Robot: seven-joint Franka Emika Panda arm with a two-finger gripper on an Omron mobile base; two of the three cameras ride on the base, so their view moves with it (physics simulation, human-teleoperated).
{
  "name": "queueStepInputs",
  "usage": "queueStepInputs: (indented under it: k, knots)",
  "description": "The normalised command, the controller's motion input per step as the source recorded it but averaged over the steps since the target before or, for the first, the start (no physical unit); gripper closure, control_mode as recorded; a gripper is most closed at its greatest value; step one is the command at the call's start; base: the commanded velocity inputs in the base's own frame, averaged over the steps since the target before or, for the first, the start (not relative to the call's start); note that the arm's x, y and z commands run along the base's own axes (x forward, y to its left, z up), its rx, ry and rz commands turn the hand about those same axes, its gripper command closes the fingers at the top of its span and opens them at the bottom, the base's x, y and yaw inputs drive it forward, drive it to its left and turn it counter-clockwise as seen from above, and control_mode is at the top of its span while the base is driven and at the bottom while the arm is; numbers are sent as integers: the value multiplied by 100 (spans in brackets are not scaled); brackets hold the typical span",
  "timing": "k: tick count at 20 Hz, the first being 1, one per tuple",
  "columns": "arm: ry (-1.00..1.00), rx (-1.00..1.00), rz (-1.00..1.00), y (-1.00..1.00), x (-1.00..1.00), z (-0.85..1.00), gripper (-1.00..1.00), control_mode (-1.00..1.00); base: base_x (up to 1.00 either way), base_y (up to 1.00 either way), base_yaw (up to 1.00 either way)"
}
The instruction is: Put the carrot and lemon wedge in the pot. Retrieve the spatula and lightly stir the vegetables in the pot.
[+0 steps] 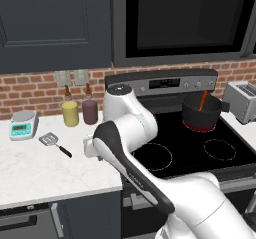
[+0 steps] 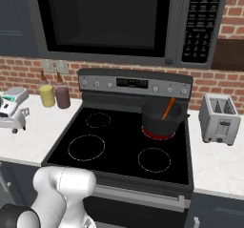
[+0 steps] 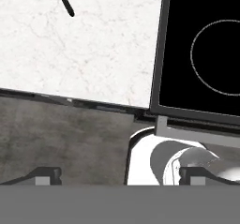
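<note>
Empty claw [image 3: 119, 176], jaws spread wide, hangs over the counter edge; spatula [image 1: 54, 143] lies ahead of it, so reach forward, descend squarely and pinch its thin handle; pot [image 1: 201, 111] sits far right.

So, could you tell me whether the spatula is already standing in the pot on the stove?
No, the spatula lies flat on the white counter left of the stove, while the pot holds the carrot.
</note>
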Motion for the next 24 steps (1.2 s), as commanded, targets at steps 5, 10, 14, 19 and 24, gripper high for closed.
queueStepInputs:
  k: [5,10,14,19,24]
  knots:
    - [0,1,5,8,56,-1,-100,-100,0,0,0]
    - [0,0,5,14,52,-17,-100,-100,0,0,0]
    - [-2,0,7,36,18,-45,-100,-100,0,0,0]
    - [-2,0,7,37,15,-49,-100,-100,0,0,0]
    - [-3,0,3,18,38,-24,-100,-100,0,0,0]
